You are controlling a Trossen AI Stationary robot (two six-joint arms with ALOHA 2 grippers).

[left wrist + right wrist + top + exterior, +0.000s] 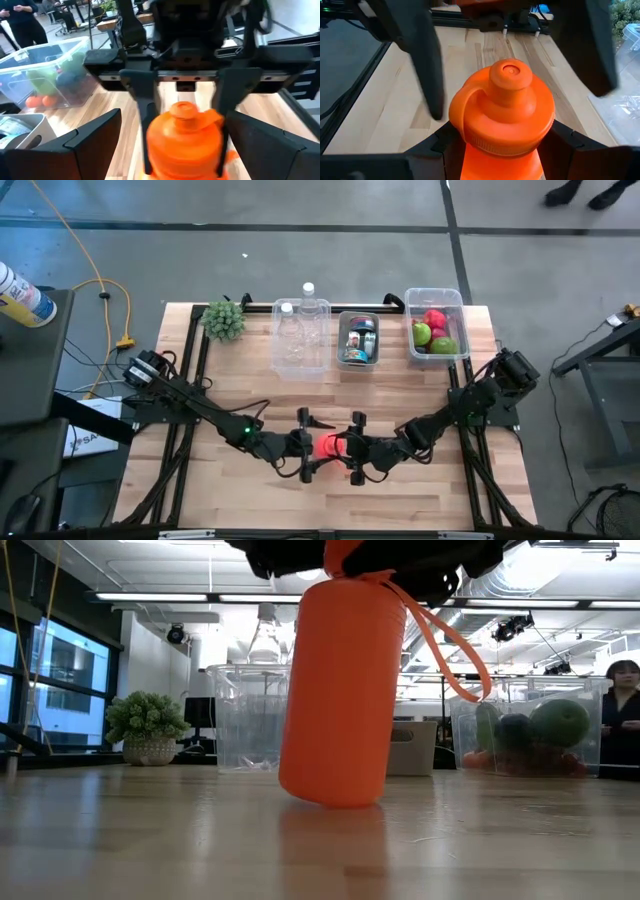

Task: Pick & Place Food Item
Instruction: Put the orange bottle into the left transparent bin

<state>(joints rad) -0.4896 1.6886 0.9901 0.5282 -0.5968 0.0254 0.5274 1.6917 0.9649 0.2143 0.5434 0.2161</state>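
The orange bottle sits tilted on the counter, well in front of the fruit bin. The right gripper pinches its neck; the left gripper, jaws spread, faces it. Placement seems still ahead.

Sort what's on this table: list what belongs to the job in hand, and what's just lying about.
In the job:
- orange bottle, gripped by the right gripper
- left gripper, open at the bottle's other side

Lying about:
- clear bin of fruit
- grey bin of cans
- clear tub with bottles
- potted plant
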